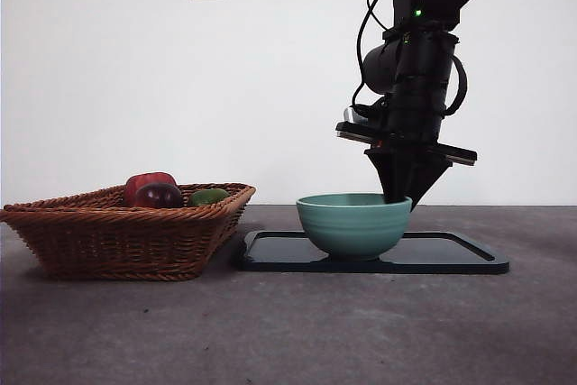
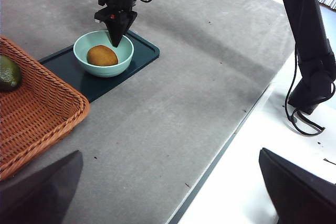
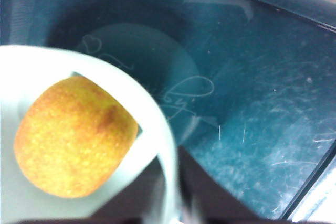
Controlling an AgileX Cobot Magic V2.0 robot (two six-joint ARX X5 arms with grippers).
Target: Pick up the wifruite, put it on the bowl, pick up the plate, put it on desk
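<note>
The orange-brown wifruite (image 2: pixel 102 55) (image 3: pixel 73 137) lies inside the mint-green bowl (image 1: pixel 353 223) (image 2: pixel 105 71). The bowl stands on the black plate (image 1: pixel 451 254) (image 2: pixel 73 74) (image 3: pixel 252 103), which rests flat on the desk (image 1: pixel 361 331). My right gripper (image 1: pixel 394 194) (image 2: pixel 115 40) (image 3: pixel 170 203) comes down from above onto the bowl's rim (image 3: pixel 131 93); one jaw is inside and one outside, pinched onto the rim beside the fruit. My left gripper (image 2: pixel 168 192) hangs open and empty, high over the desk and well away from the bowl.
A wicker basket (image 1: pixel 126 232) (image 2: pixel 31 114) stands close beside the plate, holding a dark red fruit (image 1: pixel 153 191) and a green fruit (image 1: pixel 209 196) (image 2: pixel 9 73). The desk's edge (image 2: pixel 226 150) runs past on the side away from the basket.
</note>
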